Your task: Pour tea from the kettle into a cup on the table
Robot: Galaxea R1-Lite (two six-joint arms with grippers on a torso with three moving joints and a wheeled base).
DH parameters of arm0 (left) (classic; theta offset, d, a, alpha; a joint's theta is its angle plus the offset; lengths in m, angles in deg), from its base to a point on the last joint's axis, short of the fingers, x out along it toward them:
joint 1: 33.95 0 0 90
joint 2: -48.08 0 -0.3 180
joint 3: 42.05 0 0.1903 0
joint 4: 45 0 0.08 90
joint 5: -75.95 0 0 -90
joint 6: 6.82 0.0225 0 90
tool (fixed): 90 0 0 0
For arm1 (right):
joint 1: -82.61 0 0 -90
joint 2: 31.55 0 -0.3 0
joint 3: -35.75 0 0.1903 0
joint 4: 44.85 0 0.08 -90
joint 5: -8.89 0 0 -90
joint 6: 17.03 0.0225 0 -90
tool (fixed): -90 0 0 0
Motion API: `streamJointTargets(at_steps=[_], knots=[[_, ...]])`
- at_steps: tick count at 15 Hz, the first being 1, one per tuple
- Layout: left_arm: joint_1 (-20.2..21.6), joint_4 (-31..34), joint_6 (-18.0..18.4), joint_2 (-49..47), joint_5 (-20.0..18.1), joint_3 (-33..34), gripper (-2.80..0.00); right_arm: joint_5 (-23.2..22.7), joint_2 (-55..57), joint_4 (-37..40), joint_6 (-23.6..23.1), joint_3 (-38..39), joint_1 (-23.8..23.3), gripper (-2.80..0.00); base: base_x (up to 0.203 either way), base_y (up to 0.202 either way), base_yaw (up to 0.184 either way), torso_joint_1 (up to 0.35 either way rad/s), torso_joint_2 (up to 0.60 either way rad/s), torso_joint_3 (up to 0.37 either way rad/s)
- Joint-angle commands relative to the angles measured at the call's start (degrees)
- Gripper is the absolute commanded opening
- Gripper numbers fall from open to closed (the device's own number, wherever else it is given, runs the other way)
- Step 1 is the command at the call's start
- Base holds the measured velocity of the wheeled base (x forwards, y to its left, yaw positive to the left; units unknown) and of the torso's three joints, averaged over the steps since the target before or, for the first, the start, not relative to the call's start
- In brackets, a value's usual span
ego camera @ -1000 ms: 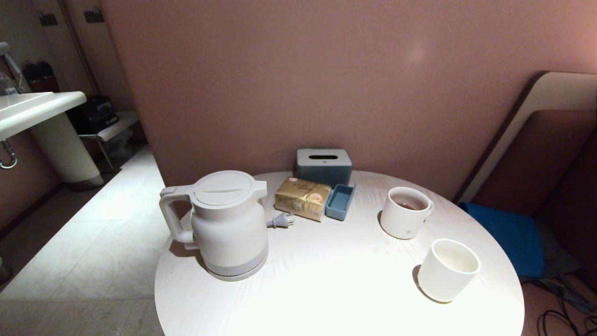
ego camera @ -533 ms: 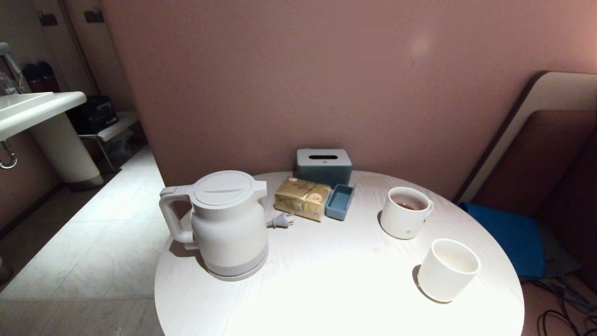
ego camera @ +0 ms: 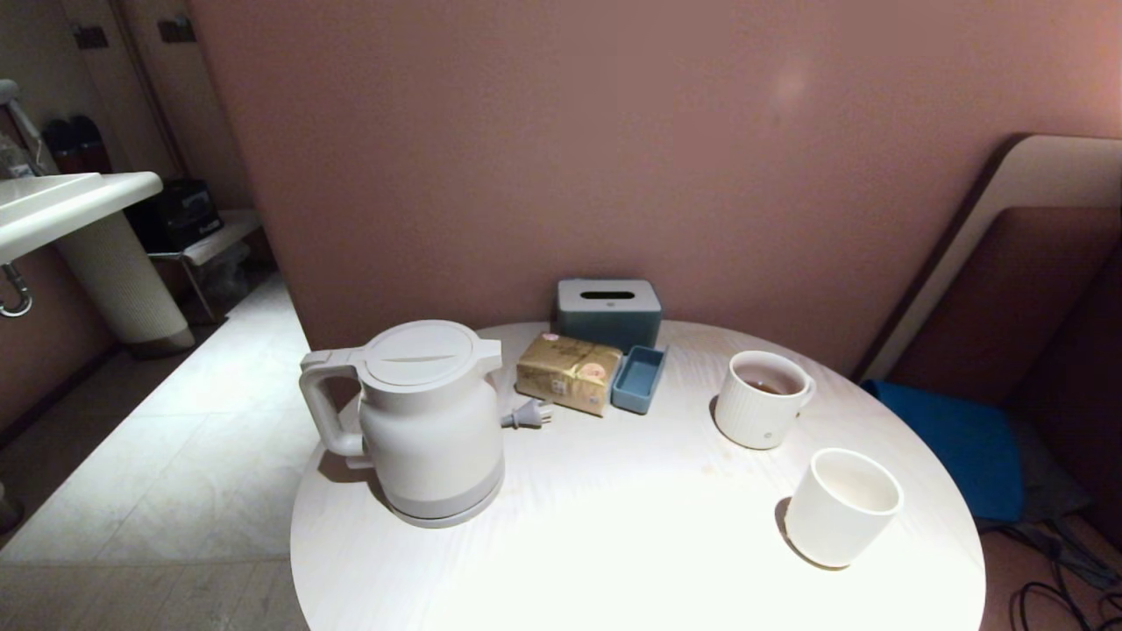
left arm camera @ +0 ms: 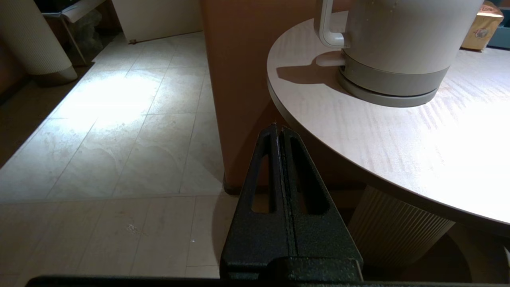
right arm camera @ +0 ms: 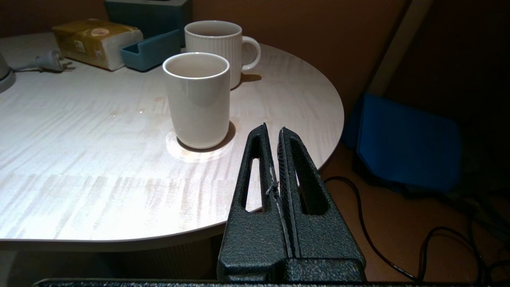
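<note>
Black and pressed together with nothing between the jaws, the left pincer (left arm camera: 280,129) hangs off the worktop's (ego camera: 614,526) edge, lower than its pale wood-grain top, above the tiled floor (left arm camera: 119,119). Ahead of it and up on the worktop stands the white kettle (ego camera: 421,421), upright, lid on, its loop handle (left arm camera: 327,24) turned toward this pincer's side of the round top. The right pincer (right arm camera: 274,131) is likewise closed and empty, its tips just parted at the very end, hovering beyond the worktop's rim on the other side. Just ahead of it stands the plain white cup (right arm camera: 198,99), upright on the worktop, close to the rim. Behind the cup, farther from the right pincer, sits a ribbed white mug (right arm camera: 217,44) with a small handle; reddish-brown tea (ego camera: 764,384) shows inside it in the head view. Whether the plain cup holds any liquid cannot be told. Farther still lie a yellow packet (ego camera: 568,372), a small blue tray (ego camera: 638,379) touching its side and a grey-blue tissue box (ego camera: 608,311) at the back. The kettle's plug (ego camera: 529,414) rests between kettle and packet. Neither pincer touches anything.
</note>
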Motion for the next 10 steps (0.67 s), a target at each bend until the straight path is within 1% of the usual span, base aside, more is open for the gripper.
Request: streamJointTargets(at_steps=[1,10], knots=[[0.02,-0.05,-0.01,-0.07,0.01,0.0,-2.8,-0.04,-0.02,-0.01,0.05,0.0,0.01,-2.8,0.0,0.0,0.0,0.0,0.0,0.0],[0.02,0.0,-0.01,-0.07,0.01,0.0,-2.8,-0.04,-0.02,-0.01,0.22,0.0,0.01,-2.8,0.0,0.0,0.0,0.0,0.0,0.0]])
